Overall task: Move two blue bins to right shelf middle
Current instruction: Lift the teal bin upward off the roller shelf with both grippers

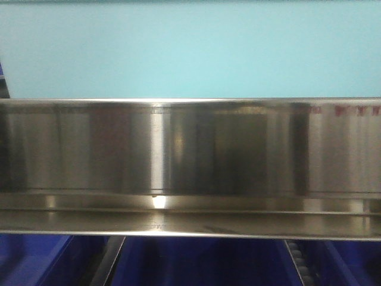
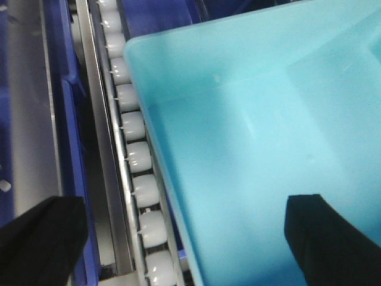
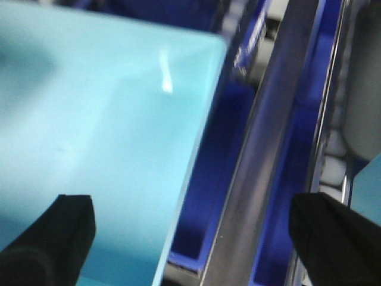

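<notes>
**One bin between open grippers; a second not confirmed**

Both grippers are spread wide and pinch nothing. The left gripper (image 2: 186,231) straddles the left wall of a pale bin (image 2: 256,131). Its inner finger hangs over the bin's inside, and its outer finger is out past the rollers (image 2: 133,126) that run just outside that wall. The right gripper (image 3: 190,227) mirrors this at the bin's right edge, with one finger over the bin's inside and the other beyond a steel bar (image 3: 250,179) just outside the wall. Dark tubs (image 3: 205,196) show below and between its fingers.

In the front view the bin's wall fills the space right above the broad rail (image 1: 190,155) of the shelf (image 1: 190,223), with more dark tubs under it. Since neither gripper holds the bin, you should take it that it rests on that level.

The pictures do not settle whether this is the right shelf's middle level. If it is, this bin looks placed and only needs leaving. If not, the grip, lift and carry are all ahead of you.

Only one pale bin is certain. A pale patch (image 3: 366,190) beside the right gripper's outer finger may be another bin, but you cannot tell. Treat the second bin as not yet accounted for.
</notes>
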